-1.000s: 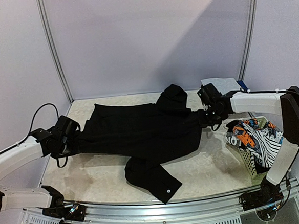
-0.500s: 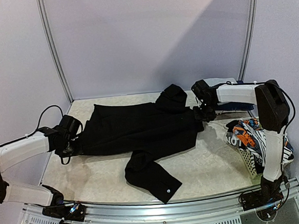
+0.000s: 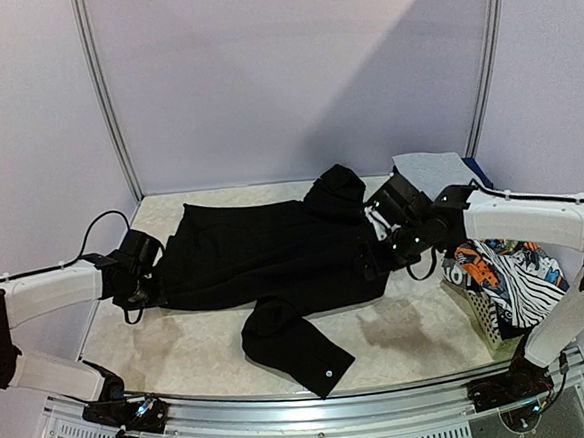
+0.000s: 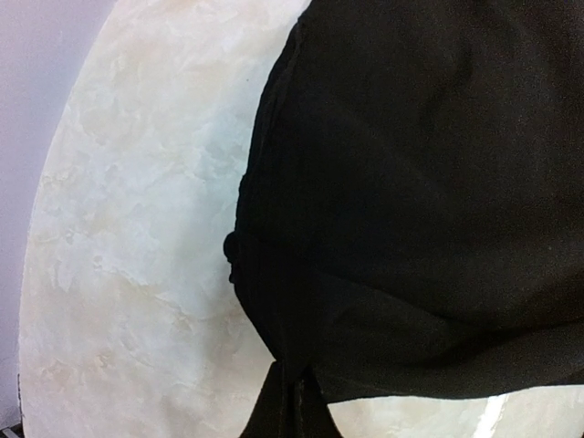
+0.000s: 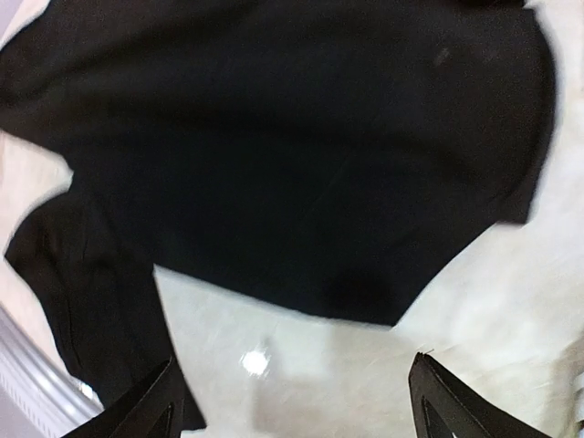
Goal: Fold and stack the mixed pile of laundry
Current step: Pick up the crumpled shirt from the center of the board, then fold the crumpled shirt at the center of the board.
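Observation:
A large black top [image 3: 275, 255] lies spread across the table, one sleeve folded at the back and the other [image 3: 296, 344] bent toward the front edge. My left gripper [image 3: 148, 281] is at the top's left end, shut on a pinch of its black cloth [image 4: 383, 182]; the closed fingertips [image 4: 297, 406] show at the bottom of the left wrist view. My right gripper [image 3: 373, 253] hovers over the top's right edge, open, with bare table between its fingers [image 5: 151, 406]. The black top [image 5: 301, 155] fills the upper part of the right wrist view.
A white lattice basket [image 3: 479, 316] at the right holds orange-black-white printed and black-white striped garments [image 3: 506, 274]. A grey shirt [image 3: 431, 169] lies at the back right corner. Metal frame posts stand at the back corners, and a rail runs along the front edge.
My right gripper has let go of the top's right side, opened wide and swung up and forward. The left gripper, still shut on the cloth, has shifted slightly right.

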`<action>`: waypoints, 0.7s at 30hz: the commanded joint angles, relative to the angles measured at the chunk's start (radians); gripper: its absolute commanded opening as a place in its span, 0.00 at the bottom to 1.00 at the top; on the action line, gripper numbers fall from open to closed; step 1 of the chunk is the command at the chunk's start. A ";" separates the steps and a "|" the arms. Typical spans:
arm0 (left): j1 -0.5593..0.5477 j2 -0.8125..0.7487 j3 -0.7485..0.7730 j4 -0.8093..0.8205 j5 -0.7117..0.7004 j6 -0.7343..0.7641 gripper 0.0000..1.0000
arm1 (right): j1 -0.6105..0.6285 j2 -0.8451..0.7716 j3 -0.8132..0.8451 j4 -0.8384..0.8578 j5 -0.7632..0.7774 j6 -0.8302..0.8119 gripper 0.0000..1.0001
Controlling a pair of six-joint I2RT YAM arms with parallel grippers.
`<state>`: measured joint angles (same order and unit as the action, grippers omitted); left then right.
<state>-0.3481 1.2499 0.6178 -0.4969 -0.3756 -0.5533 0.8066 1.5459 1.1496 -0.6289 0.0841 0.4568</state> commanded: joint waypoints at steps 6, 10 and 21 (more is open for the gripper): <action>0.011 -0.089 -0.057 0.046 0.021 0.009 0.00 | 0.221 0.000 -0.203 0.099 -0.235 0.128 0.81; 0.012 -0.092 -0.059 0.047 0.023 0.012 0.00 | 0.287 0.051 -0.202 0.120 -0.248 0.160 0.75; 0.012 -0.108 -0.068 0.047 0.018 0.007 0.00 | 0.366 0.216 -0.148 0.107 -0.189 0.196 0.64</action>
<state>-0.3477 1.1580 0.5701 -0.4614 -0.3611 -0.5499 1.1557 1.7077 0.9733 -0.5179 -0.1368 0.6277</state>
